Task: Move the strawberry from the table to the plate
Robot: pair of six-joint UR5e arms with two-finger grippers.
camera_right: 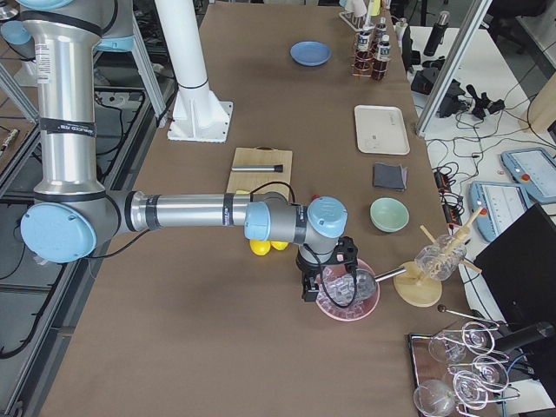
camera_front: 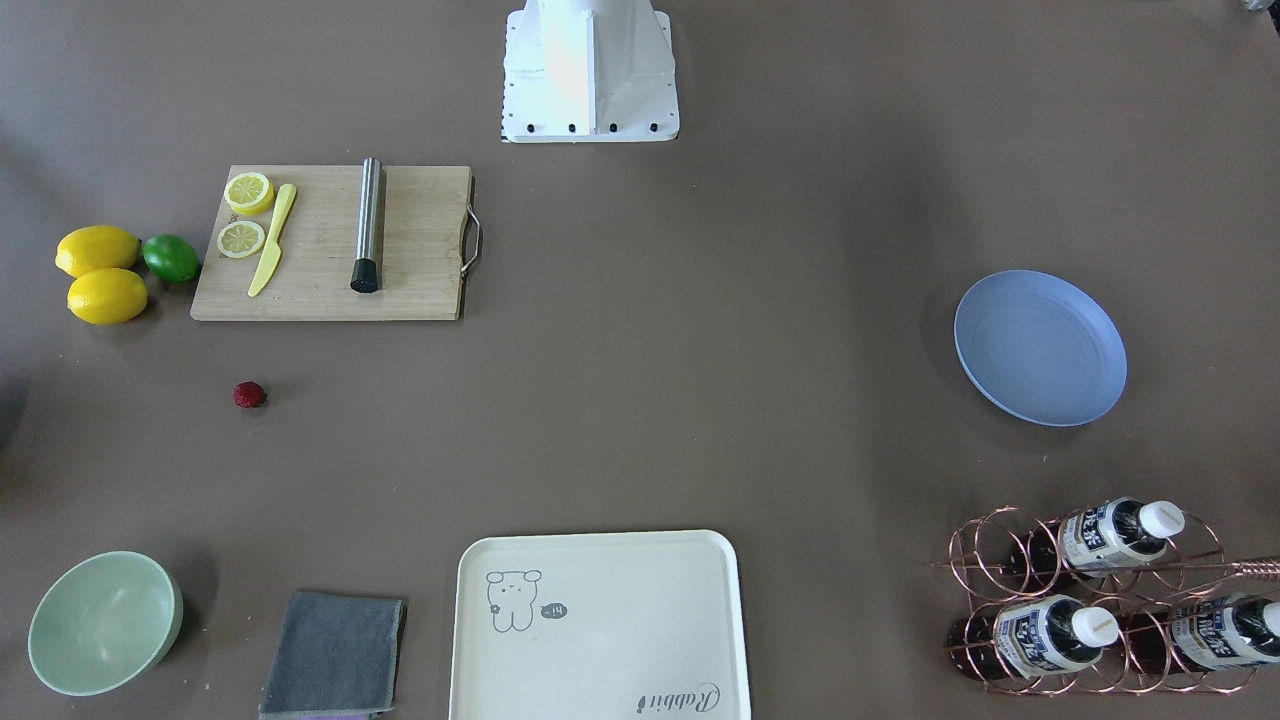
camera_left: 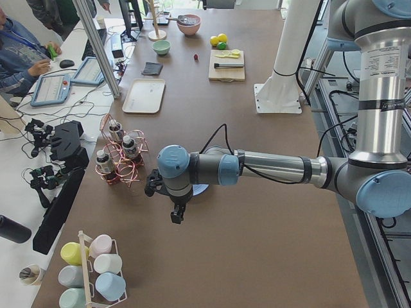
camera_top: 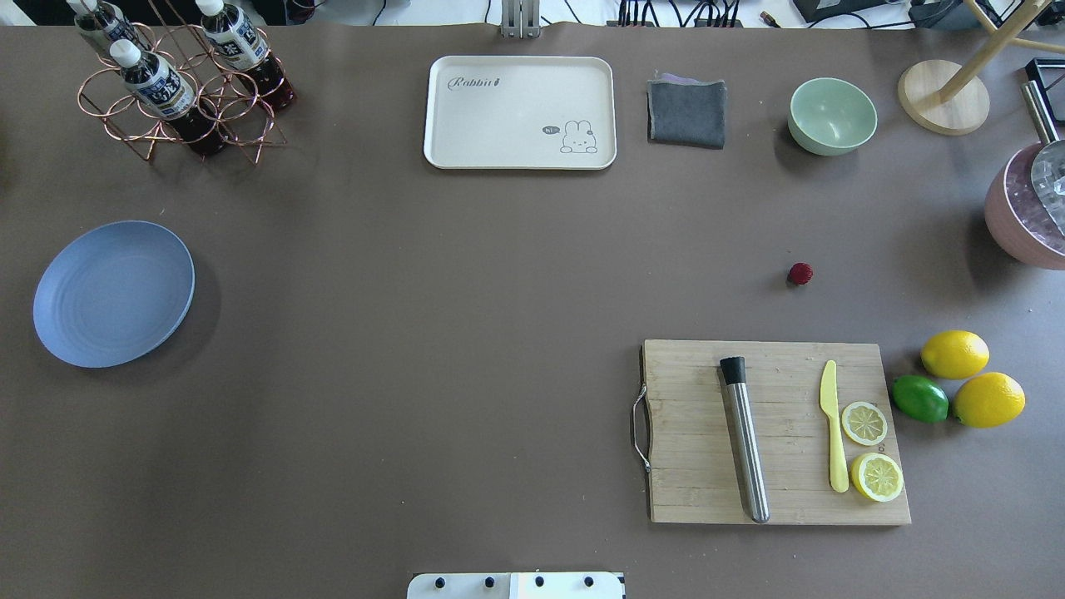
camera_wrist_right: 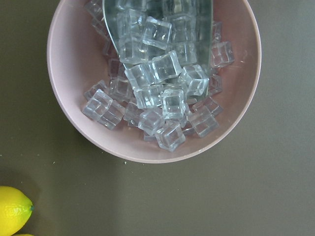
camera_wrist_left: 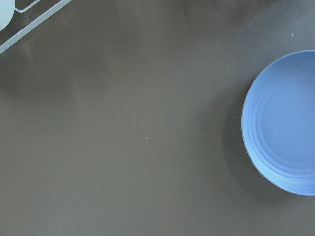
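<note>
Because the overhead and front cameras frame only the brown table (camera_top: 466, 274) and the robot's white base (camera_front: 590, 70), the arms show in the side views alone. From the left end, the left arm (camera_left: 270, 168) reaches level over the table, its left gripper (camera_left: 176, 217) hanging downward near the plate. From the right end, the right arm (camera_right: 182, 211) stretches out the same way, its right gripper (camera_right: 307, 292) above a pink bowl (camera_right: 369, 300). Both grippers are small and seen at an awkward angle, so I cannot tell how wide either stands, though each has hold of nothing (each wrist camera shows only what lies beneath it).

The wooden cutting board (camera_top: 691, 466) lies on the robot's right half, the cream tray (camera_top: 499, 125) at the far middle edge, and the pale blue plate (camera_top: 114, 293) far out on the left half. The left wrist camera catches that plate at its right edge. The right wrist camera looks straight down into the pink bowl, which holds ice cubes (camera_wrist_right: 165, 66) and a metal scoop (camera_wrist_right: 202, 24); the overhead view cuts this bowl off at its edge.

The strawberry (camera_top: 800, 273) sits on the table between the board and a green bowl (camera_top: 832, 116), well apart from the plate.

The table is matte and evenly lit. Beside its long edge stand white desks with tablets (camera_left: 51, 88), cables and a seated person (camera_left: 19, 45).
</note>
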